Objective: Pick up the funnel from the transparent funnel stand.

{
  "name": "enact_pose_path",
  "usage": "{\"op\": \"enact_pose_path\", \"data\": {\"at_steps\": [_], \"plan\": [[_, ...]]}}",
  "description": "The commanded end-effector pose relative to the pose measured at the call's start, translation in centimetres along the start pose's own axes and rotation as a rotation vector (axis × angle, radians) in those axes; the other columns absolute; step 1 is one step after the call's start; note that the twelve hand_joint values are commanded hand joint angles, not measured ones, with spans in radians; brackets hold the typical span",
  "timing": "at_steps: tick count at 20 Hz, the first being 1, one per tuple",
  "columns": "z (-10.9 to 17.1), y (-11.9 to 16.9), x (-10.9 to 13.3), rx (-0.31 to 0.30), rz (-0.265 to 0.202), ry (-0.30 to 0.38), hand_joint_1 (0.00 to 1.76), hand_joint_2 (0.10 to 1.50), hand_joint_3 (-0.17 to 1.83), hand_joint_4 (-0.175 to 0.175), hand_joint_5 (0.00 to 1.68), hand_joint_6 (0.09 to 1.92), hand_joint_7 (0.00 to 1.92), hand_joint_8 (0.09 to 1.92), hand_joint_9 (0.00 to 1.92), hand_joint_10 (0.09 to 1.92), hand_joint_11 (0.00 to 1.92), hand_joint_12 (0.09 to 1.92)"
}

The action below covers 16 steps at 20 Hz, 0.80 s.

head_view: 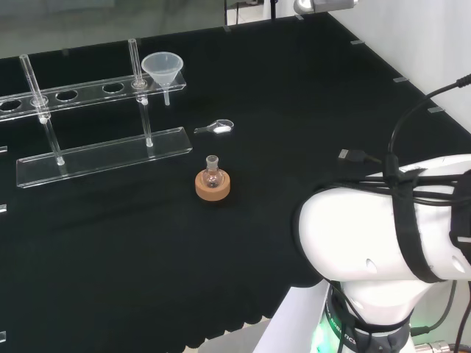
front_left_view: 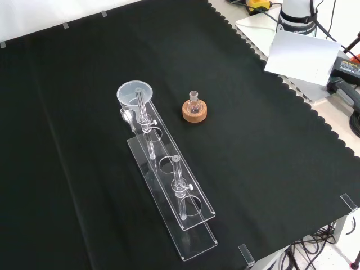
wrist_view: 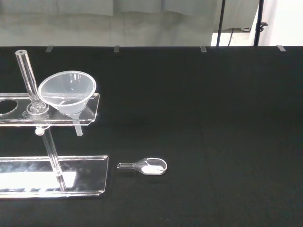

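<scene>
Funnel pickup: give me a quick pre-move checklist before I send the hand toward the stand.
1. Funnel seated in the end hole of the transparent funnel stand: ok.
2. Funnel upright, stem hanging through the shelf: ok.
3. Space above the funnel's rim clear: ok.
4. Stand post right beside the funnel, could hinder the approach: not ok.
5. Small scoop and flask on its cork ring apart from the stand: ok.
6. State of the fingers: cannot tell.

A small round-bottomed glass flask (head_view: 213, 173) stands upright in a cork ring (head_view: 212, 186) on the black cloth (head_view: 294, 110) covering the worktop. Near it, a small clear scoop (head_view: 218, 128) holding a little white powder lies flat on the cloth.
</scene>
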<state>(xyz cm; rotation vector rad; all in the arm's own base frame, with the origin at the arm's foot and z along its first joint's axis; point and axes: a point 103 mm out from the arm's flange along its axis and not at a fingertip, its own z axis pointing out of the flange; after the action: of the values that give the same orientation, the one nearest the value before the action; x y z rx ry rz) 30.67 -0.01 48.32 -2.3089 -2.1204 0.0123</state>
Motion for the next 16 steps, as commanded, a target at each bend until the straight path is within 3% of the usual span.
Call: {"op": "enact_pose_path", "data": {"at_steps": [1, 4, 16], "plan": [[-0.02, 0.01, 0.04, -0.01, 0.001, -0.008, 0.0, 1.09, 0.6, 0.017, 0.15, 0.2, 0.0, 0.5, 0.14, 0.63, 0.11, 1.3], [0.02, 0.01, -0.07, -0.013, 0.004, -0.002, 0.0, 1.15, 0.47, 0.017, 0.19, 0.09, 0.0, 0.48, 0.14, 0.63, 0.08, 1.35], [0.69, 0.94, -0.26, 0.002, 0.046, -0.005, 0.0, 1.17, 0.45, 0.015, 0.21, 0.09, 0.0, 0.48, 0.14, 0.63, 0.08, 1.35]]}}
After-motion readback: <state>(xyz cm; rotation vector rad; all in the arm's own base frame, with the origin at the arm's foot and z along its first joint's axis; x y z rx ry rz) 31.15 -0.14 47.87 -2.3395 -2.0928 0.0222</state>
